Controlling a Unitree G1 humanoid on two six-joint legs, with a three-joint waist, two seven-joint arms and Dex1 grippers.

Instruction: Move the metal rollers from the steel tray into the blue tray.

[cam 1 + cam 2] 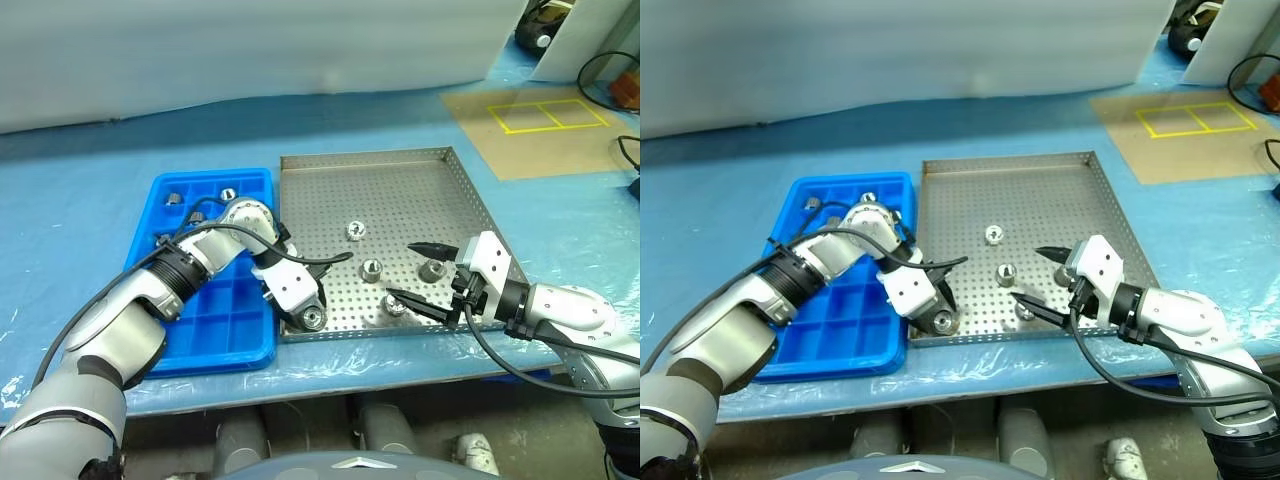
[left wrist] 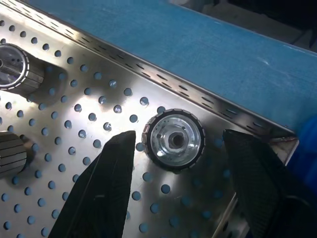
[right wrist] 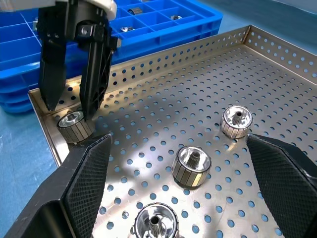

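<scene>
1. The steel tray (image 1: pixel 400 190), a square perforated metal pan with a low rim, is the landmark; it lies on a blue-covered table (image 1: pixel 90 190).
2. The blue tray (image 1: pixel 210 330) lies just beside the steel tray's left rim, its long side running along that rim. Several of its far compartments each hold a metal roller, one of them here (image 1: pixel 228 194).
3. The left gripper (image 1: pixel 303 312) reaches down into the steel tray's near left corner. Its fingers stand parted on either side of a roller (image 2: pixel 173 140) that sits on the perforated floor against the near rim; in the left wrist view there is a gap between each finger and the roller, so nothing is gripped.
4. The right gripper (image 1: pixel 425 275) hangs over the near right part of the steel tray, its two black fingers spread wide and holding nothing.
5. Four more rollers stand on the steel tray's floor: one near the middle (image 1: pixel 354 230), one nearer the front (image 1: pixel 371 268), one toward the right rim (image 1: pixel 433 269), and one close to the near rim (image 1: pixel 396 305) beside the right gripper's lower finger.
</scene>
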